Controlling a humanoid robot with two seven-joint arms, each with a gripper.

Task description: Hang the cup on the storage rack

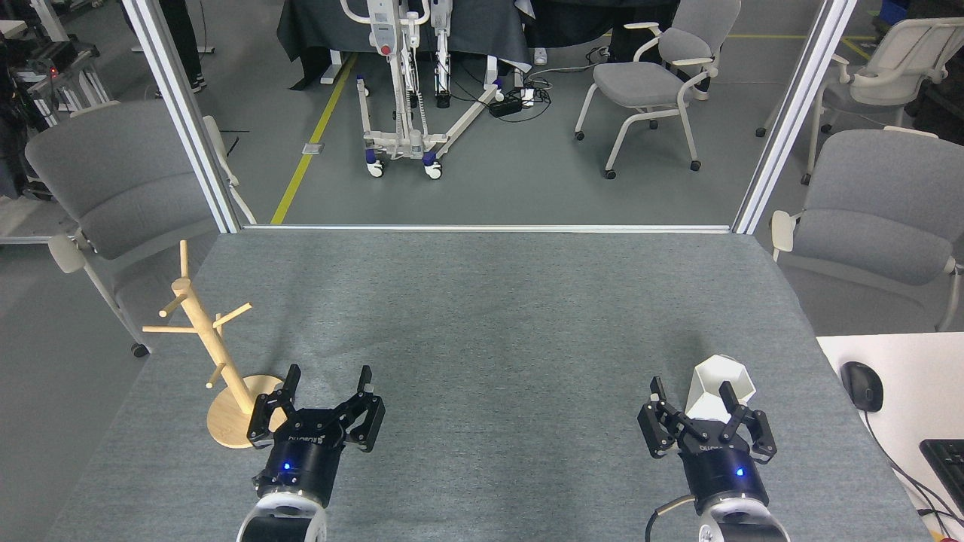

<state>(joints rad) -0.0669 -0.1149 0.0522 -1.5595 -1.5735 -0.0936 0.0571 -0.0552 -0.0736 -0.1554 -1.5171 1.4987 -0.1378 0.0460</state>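
Note:
The white faceted cup (724, 379) stands upright on the grey table at the near right. My right gripper (693, 388) is open right at it, with its fingers reaching either side of the cup's lower part; the right finger overlaps the cup's front. I cannot tell if they touch it. The wooden storage rack (205, 331) stands at the near left on its round base (226, 429), its thin pegs bare. My left gripper (329, 375) is open and holds nothing, just right of the rack's base, its left finger overlapping the base's edge.
The grey felt table (482, 316) ends at a metal frame at the back. A white desk with a black mouse (862, 385) and a keyboard corner (947, 463) adjoins the right side. Grey chairs stand beyond both table sides.

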